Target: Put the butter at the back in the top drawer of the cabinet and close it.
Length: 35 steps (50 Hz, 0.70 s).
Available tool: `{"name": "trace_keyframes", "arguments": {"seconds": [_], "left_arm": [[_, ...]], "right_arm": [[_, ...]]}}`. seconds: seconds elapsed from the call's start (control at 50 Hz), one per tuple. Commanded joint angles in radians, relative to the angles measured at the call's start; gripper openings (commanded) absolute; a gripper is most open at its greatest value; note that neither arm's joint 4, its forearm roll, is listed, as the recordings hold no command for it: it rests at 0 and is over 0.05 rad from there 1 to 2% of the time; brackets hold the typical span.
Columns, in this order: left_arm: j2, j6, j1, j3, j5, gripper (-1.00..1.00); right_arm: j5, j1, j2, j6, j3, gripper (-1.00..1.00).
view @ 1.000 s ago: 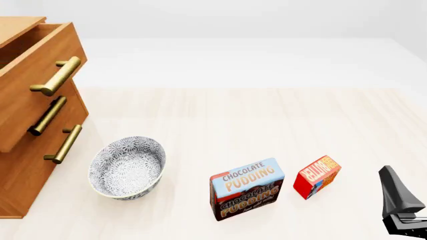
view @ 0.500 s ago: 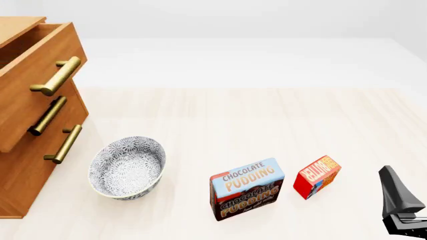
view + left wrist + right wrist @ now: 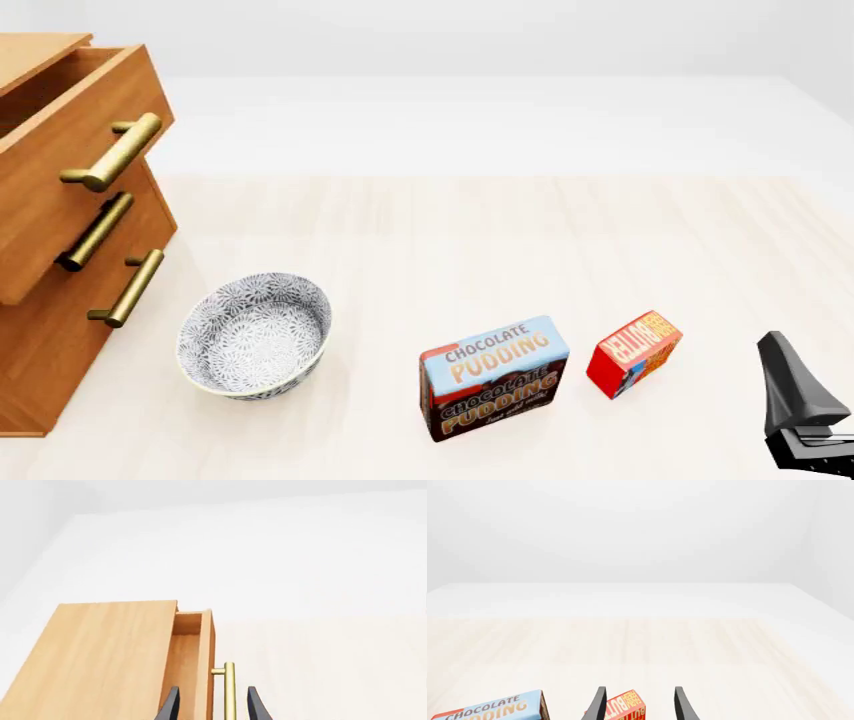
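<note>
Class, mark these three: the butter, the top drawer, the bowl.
butter [image 3: 635, 352]: front view, red lettered face.
top drawer [image 3: 74, 140]: front view, wooden front panel.
bowl [image 3: 254, 335]: front view, patterned inside.

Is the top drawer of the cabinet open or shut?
Open: the top drawer sticks out beyond the lower fronts, and its hollow inside shows behind the front.

On the desk [image 3: 534, 240], the cabinet [image 3: 54, 260] stands far left, the bowl [image 3: 254, 338] just right of it, then the pudding box [image 3: 494, 378], with the butter [image 3: 634, 353] beside it, rightmost.
</note>
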Motion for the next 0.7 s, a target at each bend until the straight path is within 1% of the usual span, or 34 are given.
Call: {"name": "trace_keyframes", "arguments": {"seconds": [0.02, 0.16, 0.3, 0.38, 0.7], "left_arm": [[0.04, -0.054, 0.02, 0.018, -0.001, 1.0], [0.061, -0.079, 0.033, 0.032, -0.007, 1.0], [0.075, -0.085, 0.037, 0.052, -0.014, 1.0], [0.08, -0.083, 0.056, 0.067, -0.014, 1.0], [0.104, -0.094, 0.053, 0.095, -0.03, 1.0]], "right_arm": [[0.0, 0.0, 0.0, 0.0, 0.0, 1.0], [0.0, 0.0, 0.0, 0.0, 0.0, 1.0], [0.0, 0.0, 0.0, 0.0, 0.0, 1.0], [0.0, 0.0, 0.0, 0.0, 0.0, 1.0], [0.0, 0.0, 0.0, 0.0, 0.0, 1.0]]}}
